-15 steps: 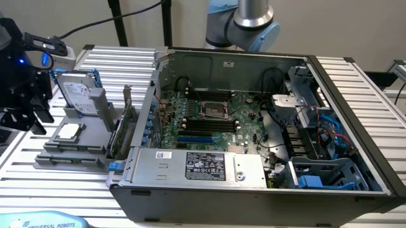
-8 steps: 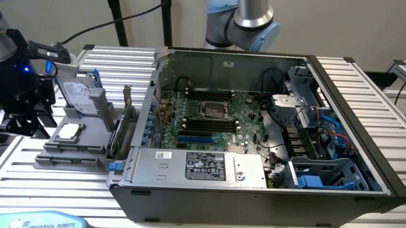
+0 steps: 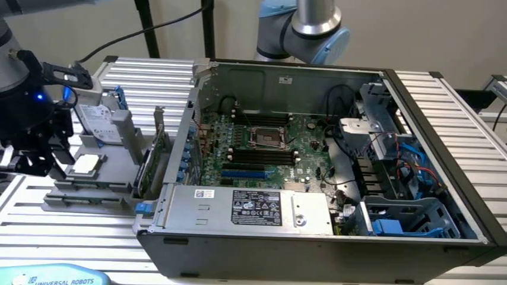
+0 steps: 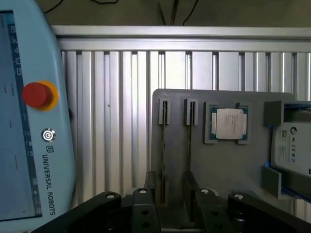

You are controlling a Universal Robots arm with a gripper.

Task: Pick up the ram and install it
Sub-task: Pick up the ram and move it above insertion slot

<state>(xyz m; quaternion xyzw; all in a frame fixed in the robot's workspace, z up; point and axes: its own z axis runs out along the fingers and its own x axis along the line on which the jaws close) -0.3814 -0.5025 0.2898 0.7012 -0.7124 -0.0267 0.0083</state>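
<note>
Well, the biggest thing here is the open computer case (image 3: 317, 77), well apart from the gripper (image 3: 32, 161), its motherboard (image 3: 305, 133) bare and its black memory slots (image 3: 257, 155) showing. Next in size, the teach pendant (image 4: 34, 160) lies off to 1 side of the tool, and the grey fixture plate (image 4: 223, 165) lies under and ahead of it. On that plate, on the side away from the pendant, sit a hard drive (image 4: 291, 148) and, nearer the tool's line, a processor chip (image 4: 229, 123).

Smallest is the ram (image 4: 164, 145). It stands on edge in a slotted holder of the plate, so it shows as a thin dark line running out ahead from the gap between the fingers (image 4: 151, 184). A 2nd strip (image 4: 189, 145) stands just beside it, about in line with the other finger, and I cannot tell the 2 apart. The fingers stand apart with nothing clamped, still several centimetres above the plate and the stick, not yet down around it.

In my judgement the stick should be light and stiff along its length, yet thin and fragile, with chips on the faces and contacts on the lower edge. The sound hold would be across the 2 flat faces near the middle of the upper edge, since an off-centre pinch would likely let it tilt.
</note>
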